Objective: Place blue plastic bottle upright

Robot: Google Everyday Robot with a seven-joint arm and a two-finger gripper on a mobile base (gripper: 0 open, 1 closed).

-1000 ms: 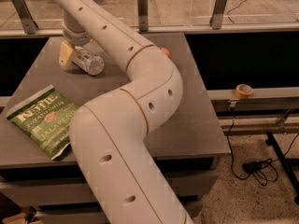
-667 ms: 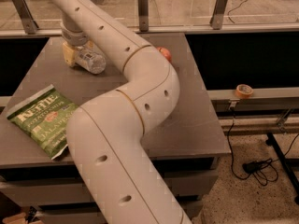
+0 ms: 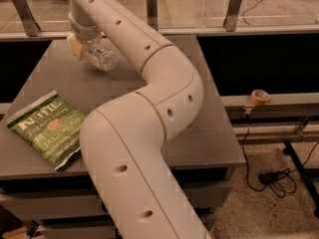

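Observation:
The blue plastic bottle (image 3: 101,58), clear with a white label, is at the far left of the grey table (image 3: 209,133). It is tilted, with one end in my gripper and the other pointing right and down. My gripper (image 3: 83,45) comes in from above at the top left and is shut on the bottle. One yellowish fingertip (image 3: 75,47) shows to the bottle's left. The bottle's cap is hidden. My large white arm sweeps across the middle of the view and covers much of the table.
A green chips bag (image 3: 47,128) lies flat at the table's front left. A glass railing with metal posts (image 3: 152,6) runs behind the table. A tape roll (image 3: 259,96) sits on a rail to the right, and cables (image 3: 271,176) lie on the floor.
The gripper and the bottle have moved up and slightly right, and the bottle has tilted up off the table. An orange object by the arm is now hidden behind it.

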